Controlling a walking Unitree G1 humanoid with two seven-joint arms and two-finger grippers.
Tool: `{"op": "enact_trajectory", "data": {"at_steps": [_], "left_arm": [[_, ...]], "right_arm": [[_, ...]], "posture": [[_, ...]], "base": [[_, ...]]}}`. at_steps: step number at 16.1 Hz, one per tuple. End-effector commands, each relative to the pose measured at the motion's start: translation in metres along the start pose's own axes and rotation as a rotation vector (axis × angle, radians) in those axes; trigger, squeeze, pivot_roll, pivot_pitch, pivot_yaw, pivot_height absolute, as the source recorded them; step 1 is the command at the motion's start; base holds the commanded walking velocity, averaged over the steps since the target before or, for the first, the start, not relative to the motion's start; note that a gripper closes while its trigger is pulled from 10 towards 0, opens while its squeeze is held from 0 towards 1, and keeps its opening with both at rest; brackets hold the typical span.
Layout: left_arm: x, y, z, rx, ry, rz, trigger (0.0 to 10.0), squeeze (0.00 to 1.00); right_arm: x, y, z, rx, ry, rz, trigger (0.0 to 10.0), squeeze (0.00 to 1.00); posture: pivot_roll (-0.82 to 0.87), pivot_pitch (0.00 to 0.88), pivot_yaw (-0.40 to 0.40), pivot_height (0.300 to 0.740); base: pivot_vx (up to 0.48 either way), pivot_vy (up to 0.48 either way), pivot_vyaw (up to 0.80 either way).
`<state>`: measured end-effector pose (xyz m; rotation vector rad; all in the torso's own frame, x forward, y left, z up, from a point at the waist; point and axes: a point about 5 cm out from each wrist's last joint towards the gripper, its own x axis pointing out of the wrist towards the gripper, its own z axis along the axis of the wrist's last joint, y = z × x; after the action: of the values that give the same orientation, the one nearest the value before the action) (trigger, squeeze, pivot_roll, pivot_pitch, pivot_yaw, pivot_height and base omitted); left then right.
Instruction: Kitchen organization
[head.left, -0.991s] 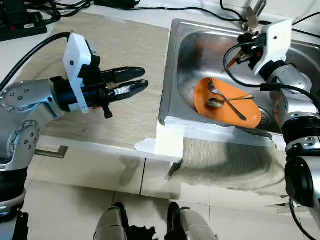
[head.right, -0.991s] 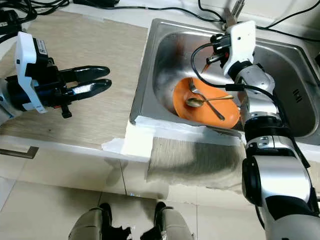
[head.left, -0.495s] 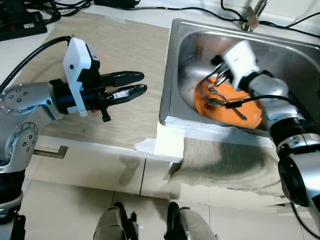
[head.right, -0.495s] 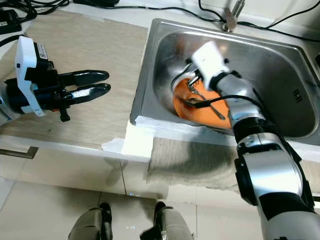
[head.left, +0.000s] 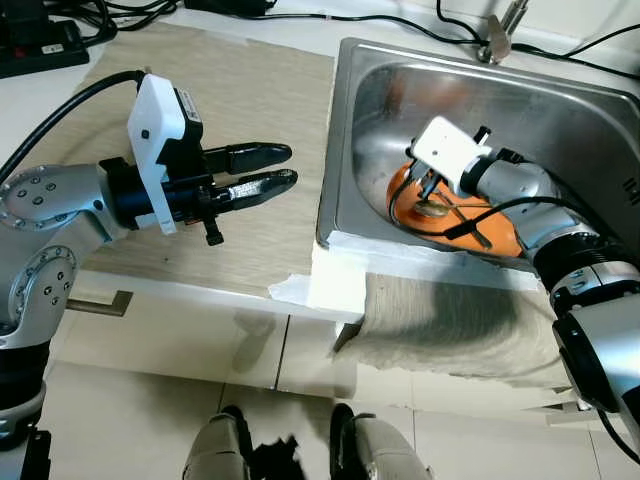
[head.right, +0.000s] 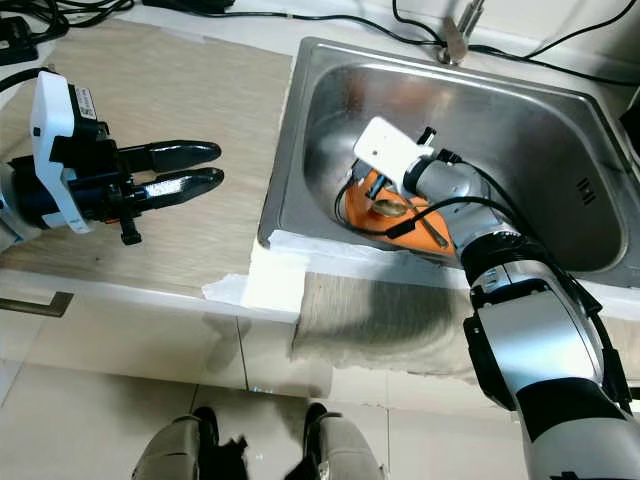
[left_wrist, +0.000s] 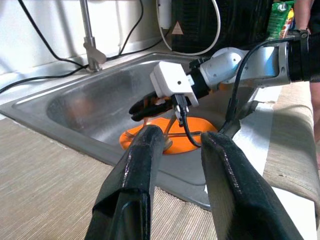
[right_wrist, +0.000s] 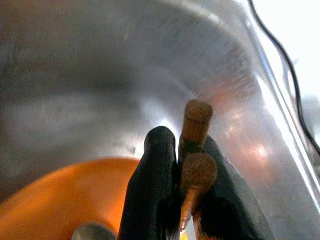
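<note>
An orange plate (head.left: 498, 230) lies in the steel sink (head.left: 570, 110) with a spoon (head.right: 389, 208) and a fork on it. My right gripper (head.left: 424, 186) is low over the plate's left side, shut on a pair of wooden chopsticks (right_wrist: 196, 118). In the right wrist view the sticks' round ends stand out between the black fingers (right_wrist: 152, 185), with the plate (right_wrist: 55, 200) just below. Over the beige counter mat (head.left: 250, 80), left of the sink, my left gripper (head.left: 284, 166) hovers open, pointing toward the sink, with nothing between its fingers (left_wrist: 145, 150).
A faucet (head.left: 497, 38) stands at the sink's back rim, with black cables running behind it. A grey towel (head.left: 450, 320) hangs over the counter's front edge below the sink. A black power strip (head.left: 30, 45) lies at the far left.
My right arm has swung from the back of the sink near the faucet down and left to the plate. The left gripper has stayed over the mat.
</note>
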<state>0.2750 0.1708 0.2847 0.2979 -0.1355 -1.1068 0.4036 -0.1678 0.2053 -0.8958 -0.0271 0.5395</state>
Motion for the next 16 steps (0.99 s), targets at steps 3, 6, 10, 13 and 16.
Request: {"op": "enact_trajectory", "data": {"at_steps": [3,6,10,13,16], "left_arm": [[0.0037,-0.0075,0.0012,0.005,0.008,-0.032,10.0,0.00],[0.0048,-0.0067,0.0026,0.011,0.006,-0.025,10.0,0.00],[0.0037,-0.0059,0.0030,0.016,0.005,-0.019,10.0,0.00],[0.0028,-0.0059,0.0030,0.023,0.005,-0.018,10.0,0.00],[0.0030,-0.0067,0.0034,0.025,0.004,-0.020,10.0,0.00]], "right_arm": [[-0.0050,0.0076,-0.0187,0.039,0.074,0.017,10.0,1.00],[-0.0046,0.0069,-0.0171,0.065,0.052,-0.006,10.0,1.00],[-0.0039,0.0081,-0.0142,0.118,0.013,-0.003,10.0,1.00],[-0.0036,0.0034,-0.0110,0.209,-0.016,-0.005,10.0,1.00],[-0.0037,0.0013,-0.0108,0.294,-0.028,-0.008,10.0,1.00]], "posture": [[-0.10,0.240,-0.132,0.740],[-0.10,0.235,-0.130,0.740],[-0.10,0.223,-0.128,0.740],[-0.10,0.212,-0.130,0.740],[-0.10,0.207,-0.128,0.740]], "base": [[0.000,0.000,0.00],[0.000,0.000,0.00],[0.000,0.000,0.00],[0.000,0.000,0.00],[0.000,0.000,0.00]]}}
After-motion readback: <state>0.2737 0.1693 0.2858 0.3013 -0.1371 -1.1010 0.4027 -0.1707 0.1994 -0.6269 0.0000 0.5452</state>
